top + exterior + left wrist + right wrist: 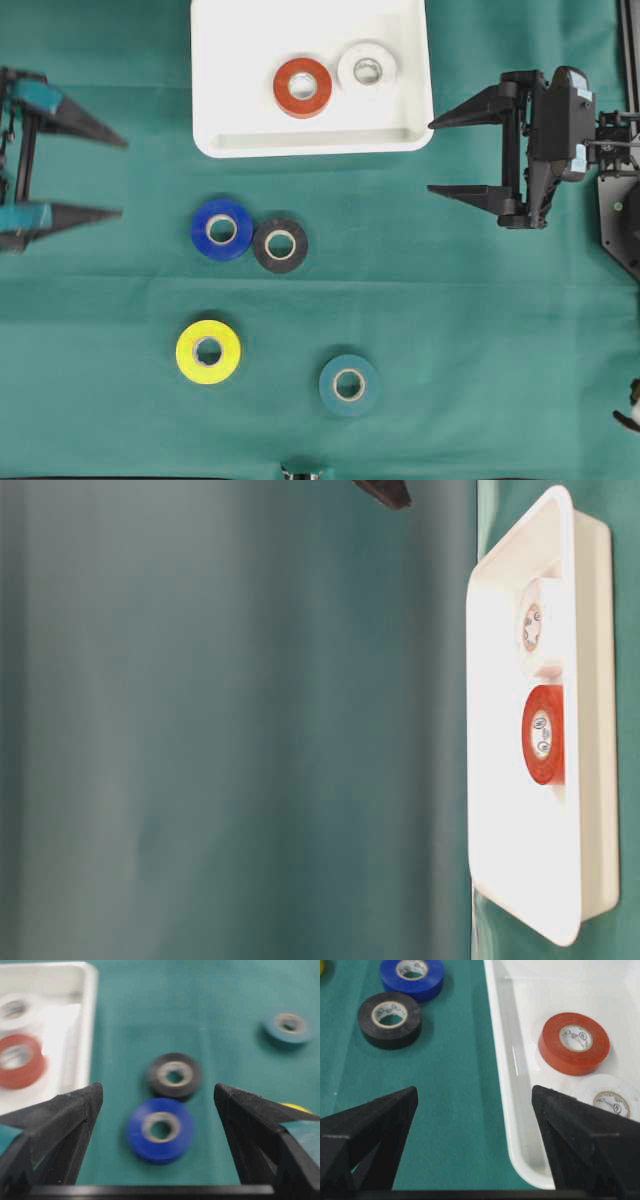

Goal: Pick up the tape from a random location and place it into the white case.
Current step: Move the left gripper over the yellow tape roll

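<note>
I see the worktop [480, 330] covered in matt green cloth with a faint crease. The case [215, 60] is smooth, glossy white plastic that catches glare. The red roll [573, 1043] and black roll [390, 1020] look like smooth, slightly shiny vinyl around paper-like cores. Both pincers' fingers [375, 1135] are matt black plastic with fine layered ridges.
</note>
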Robot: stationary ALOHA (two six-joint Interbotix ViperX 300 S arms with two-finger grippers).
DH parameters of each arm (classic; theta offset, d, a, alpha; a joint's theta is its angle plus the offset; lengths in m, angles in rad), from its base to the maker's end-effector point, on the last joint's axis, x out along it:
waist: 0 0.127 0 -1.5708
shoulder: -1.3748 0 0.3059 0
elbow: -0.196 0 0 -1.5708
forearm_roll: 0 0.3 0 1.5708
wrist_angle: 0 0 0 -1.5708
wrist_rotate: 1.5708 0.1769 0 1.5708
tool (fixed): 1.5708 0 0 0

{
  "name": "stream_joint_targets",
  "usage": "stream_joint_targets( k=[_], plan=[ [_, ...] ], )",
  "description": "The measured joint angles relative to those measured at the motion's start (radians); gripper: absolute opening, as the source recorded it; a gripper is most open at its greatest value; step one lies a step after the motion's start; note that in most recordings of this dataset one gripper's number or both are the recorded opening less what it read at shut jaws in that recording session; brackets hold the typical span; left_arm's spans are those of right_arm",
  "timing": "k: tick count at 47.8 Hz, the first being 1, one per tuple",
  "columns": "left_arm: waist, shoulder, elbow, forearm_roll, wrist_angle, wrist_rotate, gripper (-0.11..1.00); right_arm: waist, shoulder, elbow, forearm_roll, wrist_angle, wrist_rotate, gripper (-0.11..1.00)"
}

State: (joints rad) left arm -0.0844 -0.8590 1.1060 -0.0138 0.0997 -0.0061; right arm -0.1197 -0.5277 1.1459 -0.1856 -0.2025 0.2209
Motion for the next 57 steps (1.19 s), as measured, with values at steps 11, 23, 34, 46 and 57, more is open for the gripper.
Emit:
stream_joint_targets(
  k=[11,23,34,46,57],
  plan=[
    [-0.172,0.000,0.000,-0.002,-0.018,-0.012,0.99,0.000,0.002,-0.008,0.000,0.002,0.000,0.88],
    [-0.236,0.002,0.000,0.000,-0.018,-0.012,0.98,0.000,0.000,-0.015,0.000,0.005,0.002,0.88],
    [-0.236,0.002,0.000,0.000,-0.017,-0.014,0.98,0.000,0.002,-0.018,0.000,0.017,0.002,0.88],
    [-0.236,0.015,0.000,-0.002,-0.051,-0.012,0.98,0.000,0.000,-0.023,0.002,0.032,0.002,0.88],
    [-0.238,0.117,-0.020,0.000,-0.118,-0.005,0.98,0.000,0.002,-0.028,0.000,0.034,0.002,0.88]
  ],
)
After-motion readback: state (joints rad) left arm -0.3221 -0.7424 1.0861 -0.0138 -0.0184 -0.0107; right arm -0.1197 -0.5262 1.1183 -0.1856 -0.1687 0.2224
